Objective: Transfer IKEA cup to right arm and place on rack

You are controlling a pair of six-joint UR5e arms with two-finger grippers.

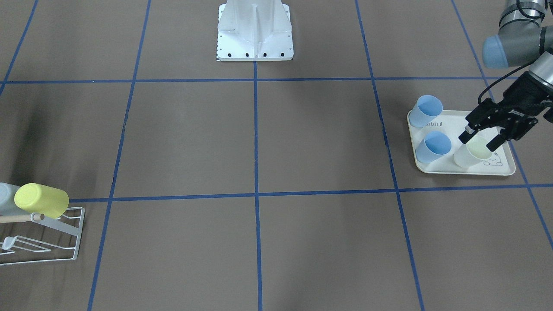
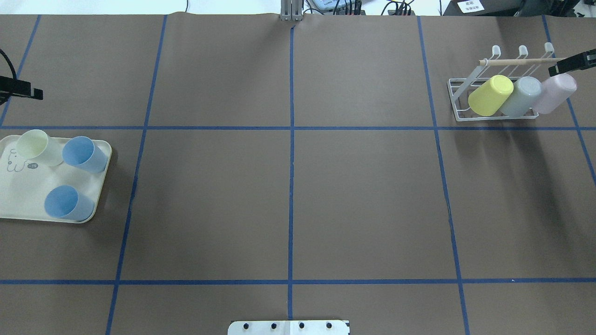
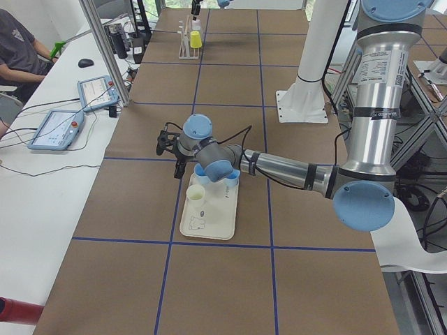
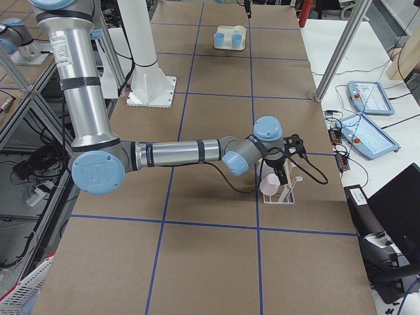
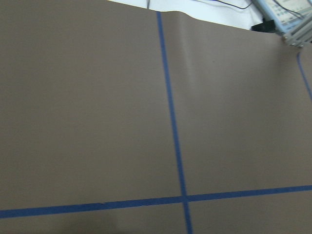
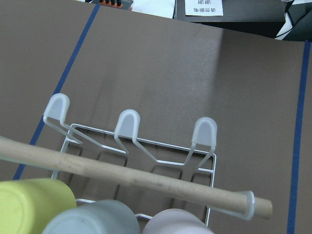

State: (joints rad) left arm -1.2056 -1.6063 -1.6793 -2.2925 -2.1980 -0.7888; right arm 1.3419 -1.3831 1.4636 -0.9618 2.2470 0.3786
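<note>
A cream rabbit-print tray (image 1: 436,169) at the robot's left holds three upright cups: a pale cream one (image 1: 471,153) and two blue ones (image 1: 433,147) (image 1: 425,111). My left gripper (image 1: 481,137) hangs open well above the table, off to the side of the cream cup, holding nothing. The white wire rack (image 2: 458,100) with its wooden dowel (image 6: 131,178) stands far right and carries a yellow cup (image 2: 490,95), a grey cup (image 2: 521,96) and a pink cup (image 2: 554,93). Only a black part of my right gripper (image 2: 572,63) shows above the rack; it is open.
Blue tape lines (image 2: 291,128) divide the brown table. The white robot base (image 1: 255,30) stands at the table's near-robot edge. A person (image 3: 17,49) sits at a side bench with tablets (image 3: 59,129). The left wrist view shows mostly brown table and tape (image 5: 173,131).
</note>
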